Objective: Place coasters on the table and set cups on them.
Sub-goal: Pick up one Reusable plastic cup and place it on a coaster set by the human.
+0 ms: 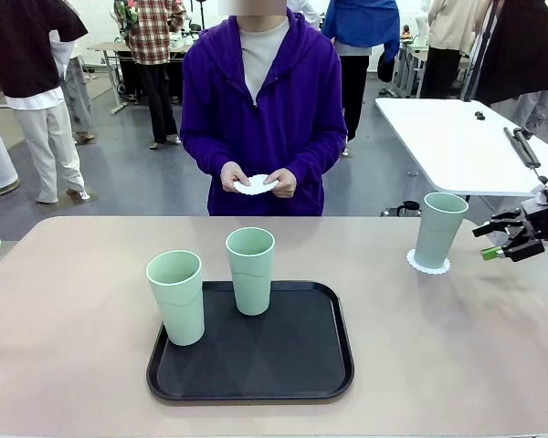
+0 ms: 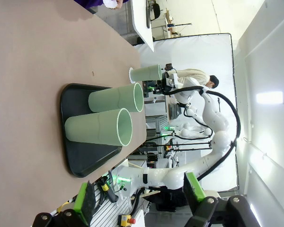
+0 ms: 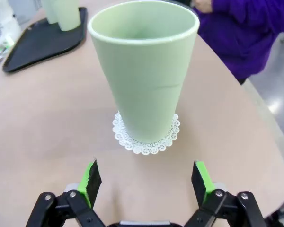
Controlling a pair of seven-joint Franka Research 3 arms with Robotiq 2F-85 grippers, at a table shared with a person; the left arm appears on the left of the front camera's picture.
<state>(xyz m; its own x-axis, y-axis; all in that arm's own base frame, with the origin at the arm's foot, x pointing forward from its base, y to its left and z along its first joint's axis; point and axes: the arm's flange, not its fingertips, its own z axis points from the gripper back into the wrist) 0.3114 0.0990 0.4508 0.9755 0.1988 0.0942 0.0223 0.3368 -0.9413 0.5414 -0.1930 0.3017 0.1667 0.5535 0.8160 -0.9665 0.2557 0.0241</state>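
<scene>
Right gripper point(image 3: 146, 182) is wide open and holding nothing. Directly ahead of its fingers, close but not touching, a cup point(image 3: 144, 75) stands upright on a coaster point(image 3: 122, 135) (lace edge shows all round the base). Beyond that cup, a black tray point(image 3: 38, 45) sits on the table point(image 3: 47, 123) with two more cups point(image 1: 176, 297) upright on it. Left gripper point(image 2: 139, 196) is also fully open and empty, well back from the tray. Person's hands point(image 1: 281, 182) at the far edge hold more coasters point(image 1: 253, 187), count unclear.
</scene>
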